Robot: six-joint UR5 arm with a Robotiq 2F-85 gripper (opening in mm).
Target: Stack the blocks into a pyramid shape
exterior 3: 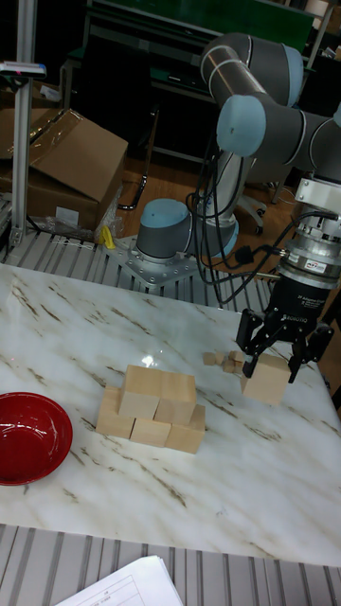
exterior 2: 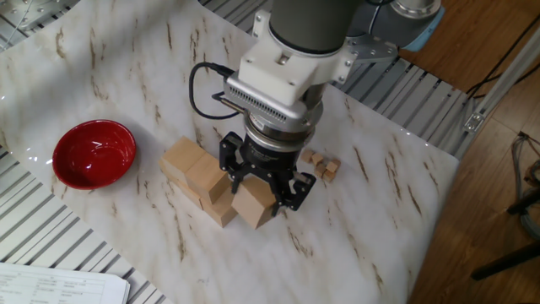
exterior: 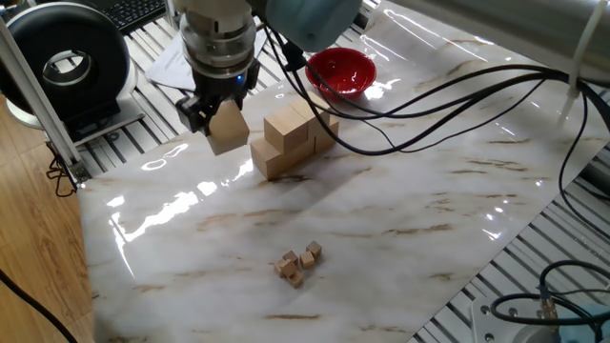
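One plain tan wooden block [exterior 3: 265, 381] is hanging pinched in the gripper [exterior 3: 276, 352], clear of the marble table [exterior: 400, 219], just beside the unfinished pyramid [exterior 3: 152, 408] of matching cubes.

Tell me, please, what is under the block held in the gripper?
Only bare marble table. The gripper holds the block clear of it, beside the stack. The block's underside is hidden.

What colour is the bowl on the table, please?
The bowl is glossy red, clearest in the other fixed view.
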